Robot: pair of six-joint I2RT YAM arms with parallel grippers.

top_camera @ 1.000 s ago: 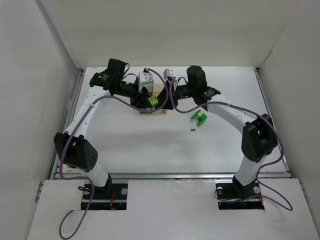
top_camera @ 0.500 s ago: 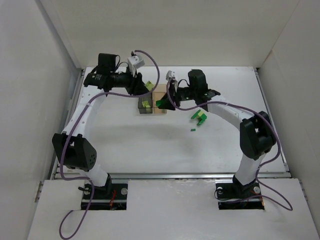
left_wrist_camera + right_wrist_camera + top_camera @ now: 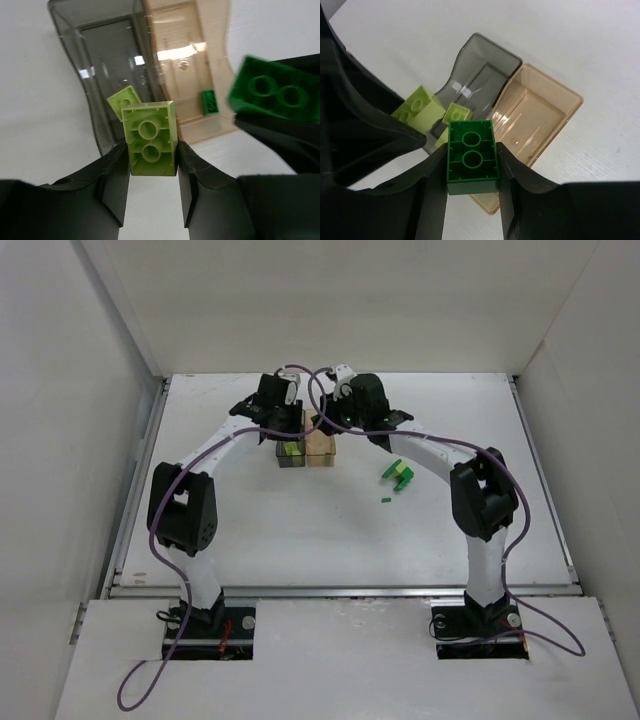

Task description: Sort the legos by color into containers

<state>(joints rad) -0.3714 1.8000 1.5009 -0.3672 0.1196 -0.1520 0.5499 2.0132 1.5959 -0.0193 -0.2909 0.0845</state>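
We list: left fingers (image 3: 112, 185) gripping yellow brick (image 3: 150, 145), right fingers (image 3: 432, 195) gripping green brick (image 3: 472, 156), crowding over grey box (image 3: 492, 55) and amber box (image 3: 560, 110); spare bricks (image 3: 399, 475) on bench (image 3: 300, 530)

No readable txt — no labels, brands or nos. — in any view.

The containers (image 3: 306, 452) sit joined side by side, far-centre on the table (image 3: 250, 530). A brick (image 3: 122, 100) lies in the left container (image 3: 90, 60), a smaller brick (image 3: 210, 101) in the right container (image 3: 185, 30). Above them the left gripper (image 3: 151, 150) clamps a second brick (image 3: 150, 142), the right gripper (image 3: 472, 162) a third brick (image 3: 472, 152). A cluster of bricks (image 3: 398, 474) lies to the right, a tiny brick (image 3: 386, 501) just nearer.
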